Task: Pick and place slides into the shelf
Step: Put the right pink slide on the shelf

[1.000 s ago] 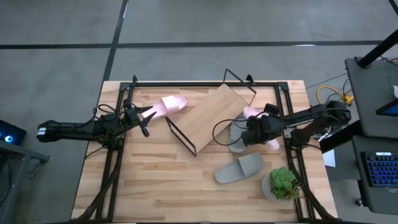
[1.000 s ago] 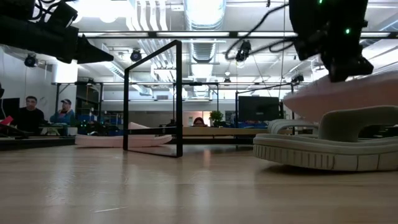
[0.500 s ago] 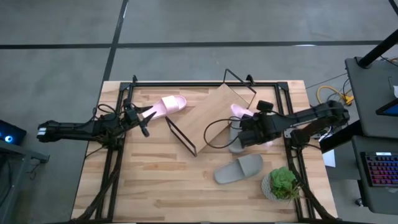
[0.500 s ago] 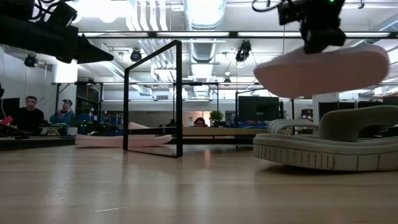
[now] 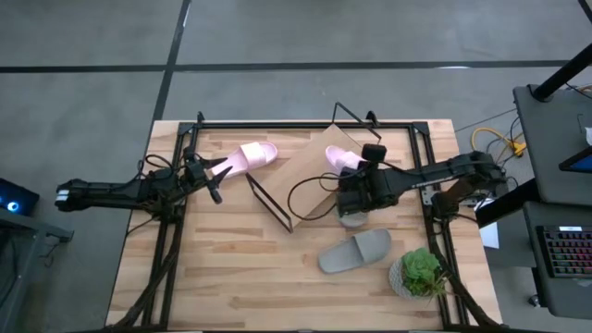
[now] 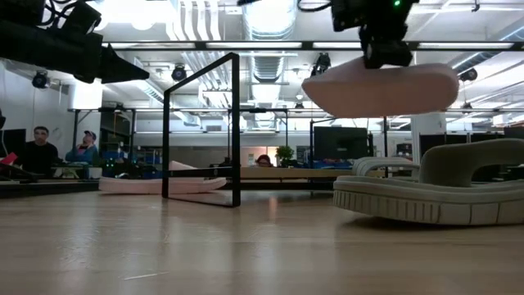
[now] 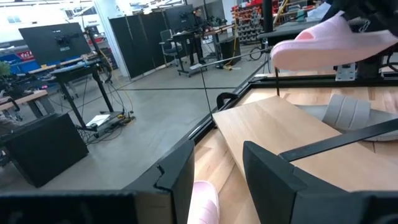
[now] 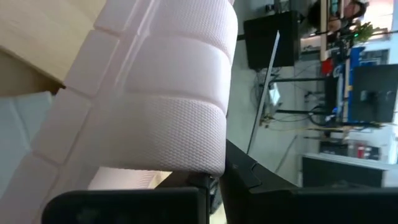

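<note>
A pink slide (image 5: 339,157) is held clear of the desk (image 5: 240,268) in the right gripper's (image 5: 359,174) clamped fingers, above the slanted shelf (image 5: 310,176) – the carrying step, likely calling next for lowering onto the board – while the left gripper (image 5: 208,173) waits open near another pink slide (image 5: 250,155).

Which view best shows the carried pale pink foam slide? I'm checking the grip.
The right wrist view: the pale pink foam slide fills it, strap clamped. High view shows it over the shelf; low view its sole.
</note>
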